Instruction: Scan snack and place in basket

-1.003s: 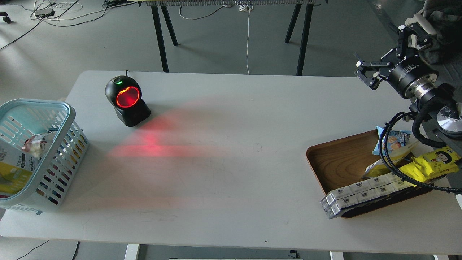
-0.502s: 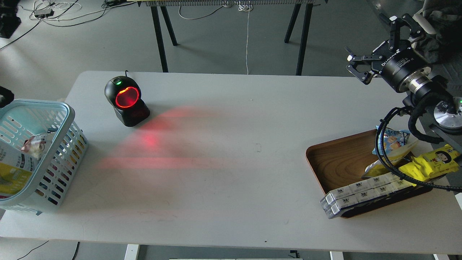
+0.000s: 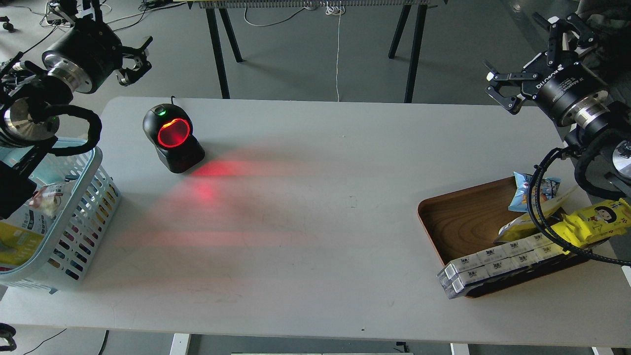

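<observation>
The light blue basket [image 3: 97, 157] stands at the table's left edge. In it lies a yellow-and-white pouch, the snack [image 3: 22, 228], white text panel up, next to a small clear packet [image 3: 48, 196]. My left gripper [image 3: 111, 32] is open and empty, raised above and behind the basket at the far left. My left arm partly covers the basket's back. My right gripper [image 3: 530, 56] is open and empty, held high at the far right, behind the brown tray [image 3: 461, 222].
A black scanner [image 3: 172, 138] glows red at the back left and casts red light across the table. The tray holds long white boxes [image 3: 493, 261], a bright yellow cartoon pack [image 3: 594, 219], a blue packet [image 3: 535, 190] and a pale yellow pouch [image 3: 517, 228]. My right arm's cable hangs over it.
My left arm has come into view at the top left, above the basket. My right gripper moved up and then slightly right, staying open.
</observation>
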